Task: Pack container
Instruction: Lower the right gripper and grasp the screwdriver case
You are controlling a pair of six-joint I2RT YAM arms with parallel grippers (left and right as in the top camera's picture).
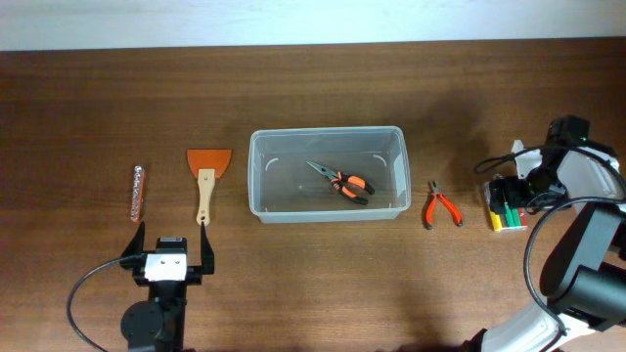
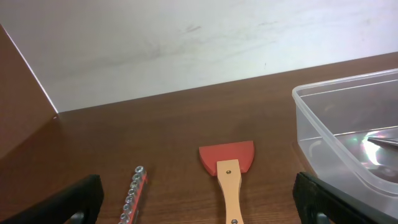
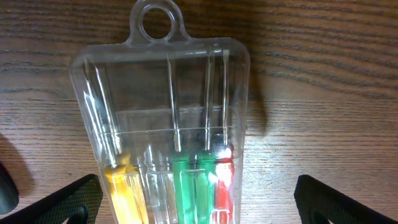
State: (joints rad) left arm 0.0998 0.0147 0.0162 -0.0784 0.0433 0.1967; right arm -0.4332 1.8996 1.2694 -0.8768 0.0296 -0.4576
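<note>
The clear plastic container (image 1: pixel 328 173) stands mid-table, with one pair of orange-handled pliers (image 1: pixel 340 182) inside. Its corner shows in the left wrist view (image 2: pixel 348 134). A second pair of orange pliers (image 1: pixel 440 205) lies just right of it. An orange scraper with a wooden handle (image 1: pixel 206 176) (image 2: pixel 227 171) and a socket strip (image 1: pixel 138 192) (image 2: pixel 132 194) lie to its left. My left gripper (image 1: pixel 168 252) (image 2: pixel 199 205) is open and empty, just in front of the scraper. My right gripper (image 1: pixel 516 196) (image 3: pixel 199 205) is open, straddling a clear screwdriver case (image 3: pixel 168 130) (image 1: pixel 501 208) without touching it.
The wall rises behind the table's far edge (image 2: pixel 186 87). Black cables loop beside both arms at the front left (image 1: pixel 83 293) and front right (image 1: pixel 533 264). Bare wood lies between the tools.
</note>
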